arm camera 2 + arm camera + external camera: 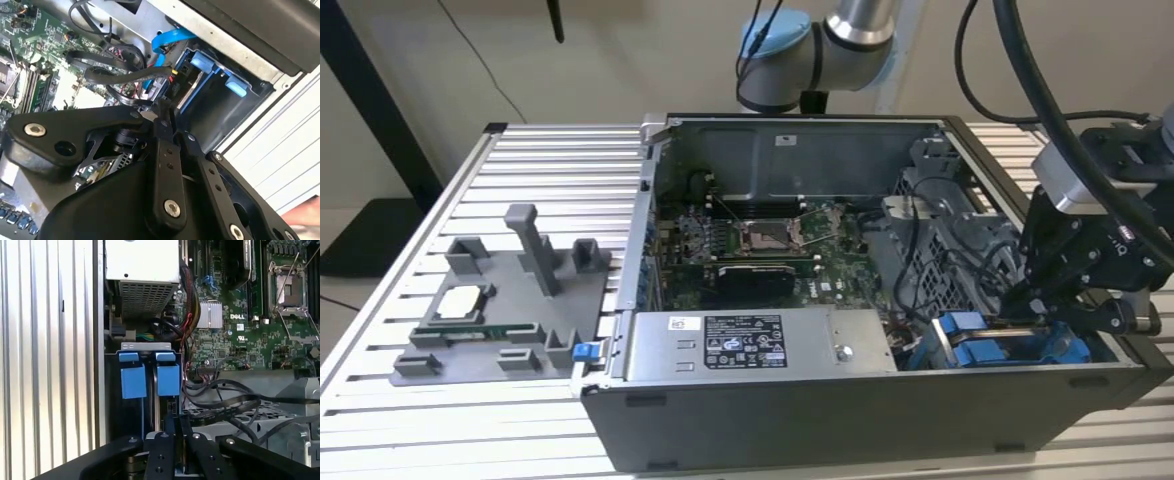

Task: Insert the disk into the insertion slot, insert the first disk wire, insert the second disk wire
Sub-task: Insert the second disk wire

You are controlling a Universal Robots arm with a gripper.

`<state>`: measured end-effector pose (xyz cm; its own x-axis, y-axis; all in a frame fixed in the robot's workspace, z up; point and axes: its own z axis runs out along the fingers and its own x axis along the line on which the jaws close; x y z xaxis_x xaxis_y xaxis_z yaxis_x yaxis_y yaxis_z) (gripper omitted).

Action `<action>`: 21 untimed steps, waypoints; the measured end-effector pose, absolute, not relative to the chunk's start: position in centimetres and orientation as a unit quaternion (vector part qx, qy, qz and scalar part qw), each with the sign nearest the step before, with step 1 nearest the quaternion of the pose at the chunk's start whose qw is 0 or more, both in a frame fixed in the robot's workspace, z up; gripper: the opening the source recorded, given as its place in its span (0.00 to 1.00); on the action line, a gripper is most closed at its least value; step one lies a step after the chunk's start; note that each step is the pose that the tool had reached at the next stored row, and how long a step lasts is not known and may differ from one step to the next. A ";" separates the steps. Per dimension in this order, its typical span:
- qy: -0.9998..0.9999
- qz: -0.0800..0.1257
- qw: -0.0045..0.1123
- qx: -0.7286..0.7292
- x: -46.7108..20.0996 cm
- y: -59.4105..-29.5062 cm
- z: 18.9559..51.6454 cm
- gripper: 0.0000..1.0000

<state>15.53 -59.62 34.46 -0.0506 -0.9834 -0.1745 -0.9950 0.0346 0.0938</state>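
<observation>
Currently the gripper point(176, 425) has its fingers point(165, 131) pressed together, pinching something thin and dark that cannot be identified, directly above the insertion slot point(148, 347). That slot, fitted with blue tabs point(133, 381), sits in the near corner of the computer case point(854, 405) on the exterior view's right. Beyond lie black cables point(225, 395), then the motherboard point(235, 335).

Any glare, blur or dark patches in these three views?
Exterior view: even light, gripper dark beside the blue carrier. Second wrist view: close-up gripper linkage soft and black, white table slats bright. First wrist view: bay below the blue tabs in shadow.
</observation>
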 end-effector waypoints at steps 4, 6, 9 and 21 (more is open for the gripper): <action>0.719 0.099 0.027 -0.688 15.8 -59.6 34.3 0.00; 0.719 0.100 0.026 -0.688 15.9 -59.5 34.3 0.00; 0.719 0.101 0.025 -0.687 16.0 -59.5 34.2 0.00; 0.719 0.104 0.024 -0.687 16.3 -59.5 33.5 0.00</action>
<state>16.33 -59.48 33.50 -0.0547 -0.9824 -0.1784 -0.9926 0.0341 0.1166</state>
